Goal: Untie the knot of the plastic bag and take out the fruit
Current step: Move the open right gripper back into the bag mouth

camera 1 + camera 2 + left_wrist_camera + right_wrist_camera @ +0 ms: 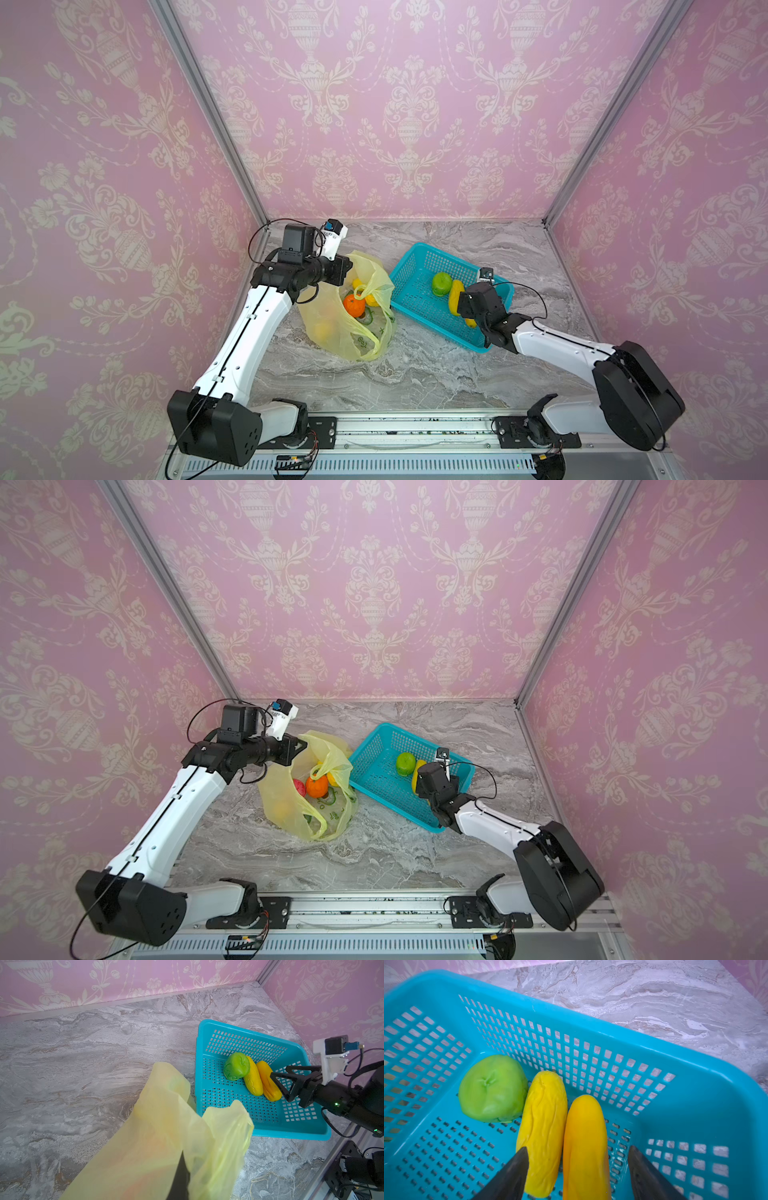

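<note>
The right gripper (578,1147), jaws apart astride the deeper-yellow mango (584,1122) in the turquoise basket (695,1059), should lift straight up — no sideways brush. The left gripper (300,746), clamped on the plastic bag (332,328) left of centre in a top view, should hold its mouth open over the orange (354,305).

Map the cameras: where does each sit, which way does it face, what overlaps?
Top views: high above the arm bases, looking down and back over the table; left arm, right arm, plastic bag, basket show.
Right wrist: on the right arm, looking into the basket; open right tool flanks a mango.
Left wrist: on left arm, looking past the bag toward the basket; left tool shut on the bag.
Shared: both wrist views show the green fruit.
</note>
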### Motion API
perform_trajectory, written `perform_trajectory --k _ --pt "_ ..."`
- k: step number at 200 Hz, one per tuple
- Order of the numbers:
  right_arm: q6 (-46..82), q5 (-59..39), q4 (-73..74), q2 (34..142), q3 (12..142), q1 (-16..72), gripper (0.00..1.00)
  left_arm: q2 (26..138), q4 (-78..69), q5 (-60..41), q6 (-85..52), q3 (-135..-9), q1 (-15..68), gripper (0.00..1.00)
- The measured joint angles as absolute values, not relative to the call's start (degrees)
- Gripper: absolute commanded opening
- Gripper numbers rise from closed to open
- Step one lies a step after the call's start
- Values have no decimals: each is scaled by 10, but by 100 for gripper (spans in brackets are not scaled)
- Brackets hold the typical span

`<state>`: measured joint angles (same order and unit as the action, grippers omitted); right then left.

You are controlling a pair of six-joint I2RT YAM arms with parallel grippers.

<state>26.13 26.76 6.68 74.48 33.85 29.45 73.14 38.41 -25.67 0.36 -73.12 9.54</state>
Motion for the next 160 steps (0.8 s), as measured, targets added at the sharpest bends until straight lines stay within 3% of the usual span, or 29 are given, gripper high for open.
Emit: perform_trajectory --k 38,72,124,160 --pt "207 228 156 606 259 353 52 731 384 -257 4 -731 95 0" --pt "130 163 242 597 249 457 48 731 384 -257 4 -731 95 0" --pt "28 112 280 760 335 611 41 731 384 -259 4 -731 95 0" --pt "22 89 282 894 425 632 37 731 384 -264 4 -731 95 0"
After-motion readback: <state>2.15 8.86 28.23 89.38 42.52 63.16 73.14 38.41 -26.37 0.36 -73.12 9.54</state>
